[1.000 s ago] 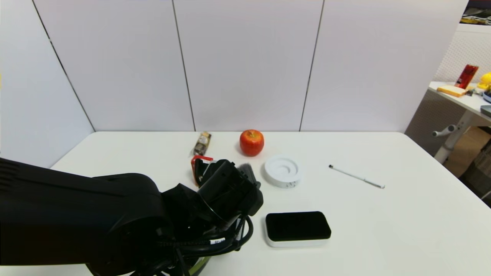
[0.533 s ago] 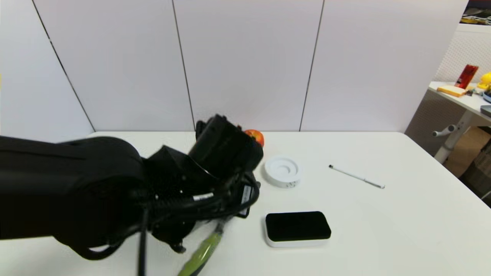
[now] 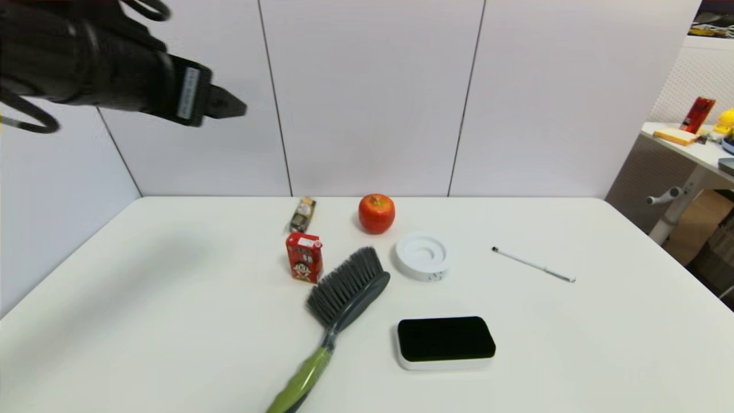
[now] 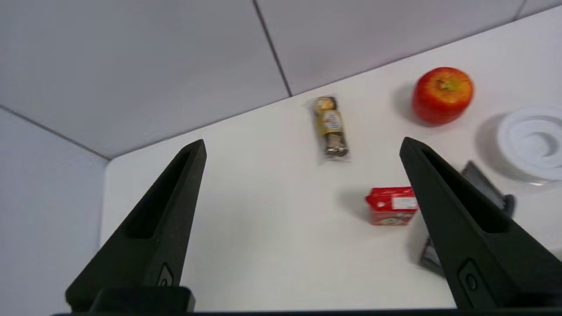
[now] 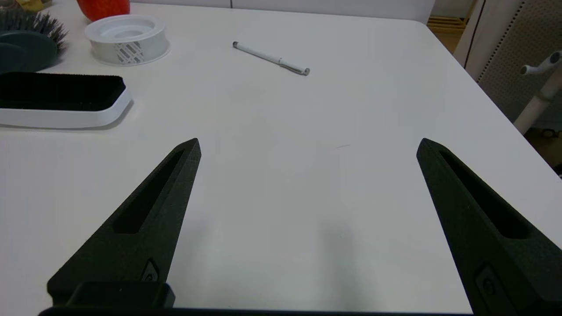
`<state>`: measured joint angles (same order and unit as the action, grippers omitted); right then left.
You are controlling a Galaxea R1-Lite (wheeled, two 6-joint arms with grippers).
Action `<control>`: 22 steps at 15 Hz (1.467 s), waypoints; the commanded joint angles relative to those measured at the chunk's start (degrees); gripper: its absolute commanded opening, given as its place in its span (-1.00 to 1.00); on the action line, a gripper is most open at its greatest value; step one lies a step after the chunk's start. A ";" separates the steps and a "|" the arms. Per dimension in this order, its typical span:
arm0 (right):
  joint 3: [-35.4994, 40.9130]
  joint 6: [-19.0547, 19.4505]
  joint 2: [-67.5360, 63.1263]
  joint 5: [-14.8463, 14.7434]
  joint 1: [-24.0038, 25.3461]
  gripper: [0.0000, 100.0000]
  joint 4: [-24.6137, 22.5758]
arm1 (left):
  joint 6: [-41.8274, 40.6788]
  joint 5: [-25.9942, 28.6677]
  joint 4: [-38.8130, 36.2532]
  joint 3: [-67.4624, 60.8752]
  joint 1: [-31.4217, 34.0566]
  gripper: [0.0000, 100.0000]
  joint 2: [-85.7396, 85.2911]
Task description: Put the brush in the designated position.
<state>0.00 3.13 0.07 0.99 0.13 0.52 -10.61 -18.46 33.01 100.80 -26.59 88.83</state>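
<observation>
Brush (image 3: 338, 310) lies flat on the white table (image 3: 602, 321), free of both arms, bristle head toward the red carton (image 3: 304, 265) and white ring dish (image 3: 422, 256), lime handle running diagonally back to the robot's near edge, left of the black-topped eraser (image 3: 445, 342). Left gripper (image 4: 303, 147) is raised high over the far-left side of the table, fingers spread wide, empty; brush sits well below it and off toward the robot's right, only a sliver of the head showing past one finger in the left wrist view. Right gripper (image 5: 307, 147) is parked low over bare table on the right, also spread and empty, brush head (image 5: 26, 37) well apart. No marker for the target spot, so placement looks done, can't confirm
</observation>
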 commanded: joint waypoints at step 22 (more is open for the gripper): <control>0.09 0.03 -0.07 0.07 0.04 1.00 0.00 | 9.81 19.07 -33.10 -100.80 26.85 1.00 -88.83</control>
<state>0.00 3.08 0.07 1.04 0.16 0.52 -1.51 1.04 -0.07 0.24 0.29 2.34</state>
